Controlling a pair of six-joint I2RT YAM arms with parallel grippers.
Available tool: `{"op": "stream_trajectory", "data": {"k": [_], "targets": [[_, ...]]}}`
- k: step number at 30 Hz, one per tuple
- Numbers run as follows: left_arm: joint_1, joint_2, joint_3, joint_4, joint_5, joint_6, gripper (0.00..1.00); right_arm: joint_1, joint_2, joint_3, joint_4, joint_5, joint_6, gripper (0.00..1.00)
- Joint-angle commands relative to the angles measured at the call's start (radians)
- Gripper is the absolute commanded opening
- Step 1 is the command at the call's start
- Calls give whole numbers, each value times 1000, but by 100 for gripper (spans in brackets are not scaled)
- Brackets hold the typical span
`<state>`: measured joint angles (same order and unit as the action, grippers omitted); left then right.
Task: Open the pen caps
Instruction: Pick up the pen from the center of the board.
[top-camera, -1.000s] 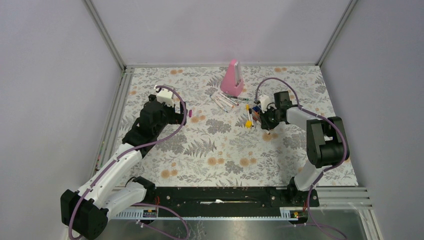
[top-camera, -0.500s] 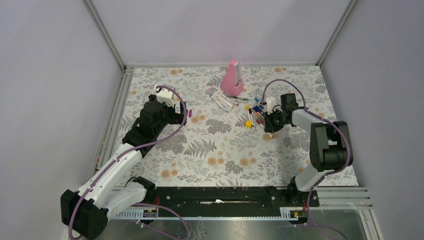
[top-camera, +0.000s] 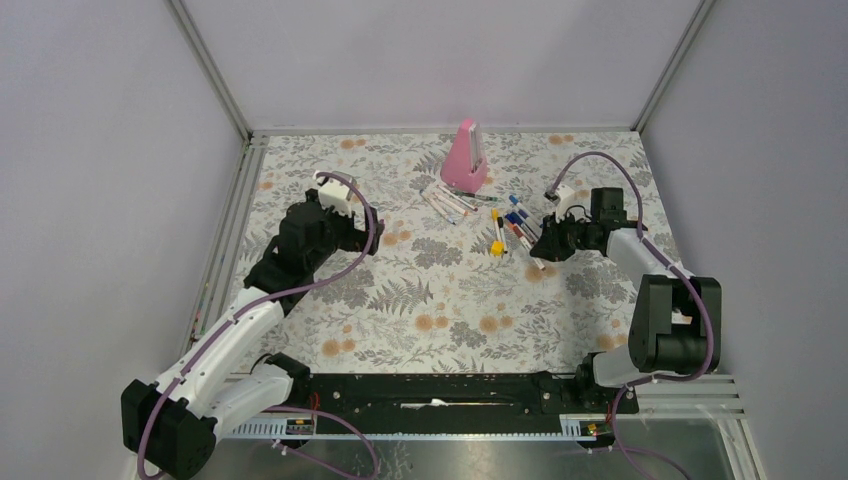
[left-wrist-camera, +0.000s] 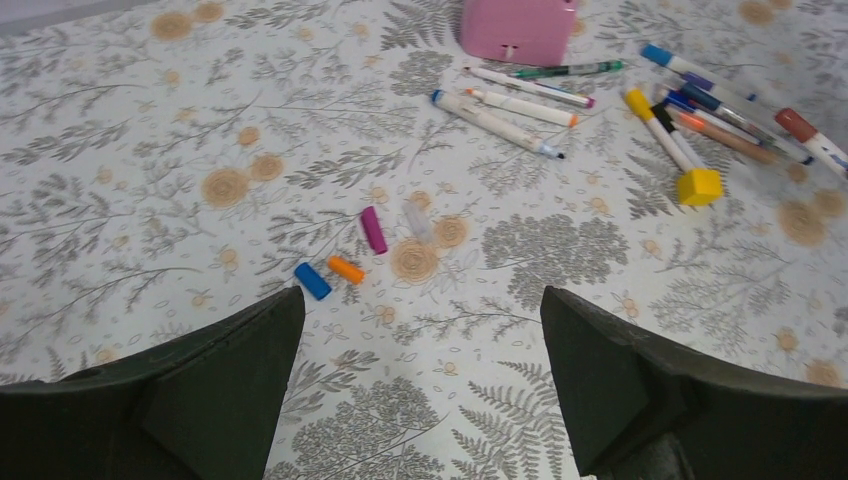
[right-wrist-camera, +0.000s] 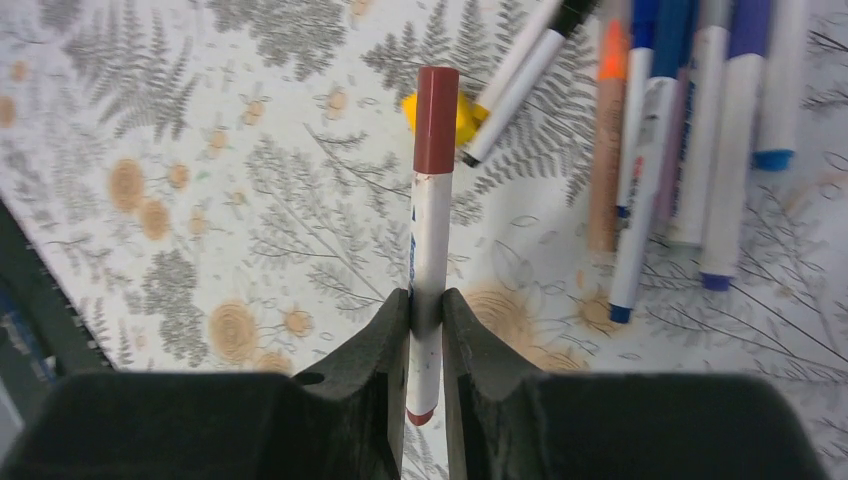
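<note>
Fingers (right-wrist-camera: 385, 345) of my right gripper (right-wrist-camera: 425, 305) were clenched on a thin white marker barrel (right-wrist-camera: 430, 235), gripping it near its lower end. Its dark red plastic cap (right-wrist-camera: 436, 118) sat on the free end, pointing away from my wrist. I held it over the right half of the floral-patterned desk (top-camera: 440, 310), about midway between the near and far edges, just beside a loose pile of capped white markers (right-wrist-camera: 690, 120). A small yellow block (right-wrist-camera: 462, 115) lay past the red cap.

My left gripper (left-wrist-camera: 420, 300) was released, its dark fingers (left-wrist-camera: 200, 400) spread wide and holding nothing, over the left half of the desk. Ahead of it lay loose caps: a short blue cap (left-wrist-camera: 312, 281), an orange cap (left-wrist-camera: 346, 269) just beside it, a purple cap (left-wrist-camera: 373, 229) and a clear cap (left-wrist-camera: 418, 220). A pink wedge-shaped object (left-wrist-camera: 517, 25) stood near the middle of the far edge.
</note>
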<state>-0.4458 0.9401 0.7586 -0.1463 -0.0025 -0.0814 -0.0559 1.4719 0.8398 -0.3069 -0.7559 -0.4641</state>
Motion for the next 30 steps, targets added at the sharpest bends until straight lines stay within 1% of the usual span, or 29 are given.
{"op": "stream_trajectory", "data": {"k": [1,6,9,12,15,19,23,27,30], "targets": [[2,-40,-3,121,141,-76,99,-5,-35,-13,-18,-212,34,0],[2,-32,-60,280,279,-310,99,-4,-34,-30,-25,-359,54,0],[2,-13,-115,407,369,-450,99,-4,-15,-31,-20,-413,74,0],[-5,31,-179,549,411,-612,99,-3,7,-24,-26,-453,86,0],[-52,84,-231,647,377,-717,99,9,23,-19,-37,-468,87,0],[-148,167,-254,738,277,-773,99,39,27,-19,-37,-466,87,0],[-229,274,-234,816,192,-819,99,64,28,-16,-40,-464,85,0],[-299,372,-198,877,86,-833,99,96,30,-17,-42,-469,85,0],[-338,449,-163,925,39,-849,95,108,32,-16,-44,-471,84,0]]}}
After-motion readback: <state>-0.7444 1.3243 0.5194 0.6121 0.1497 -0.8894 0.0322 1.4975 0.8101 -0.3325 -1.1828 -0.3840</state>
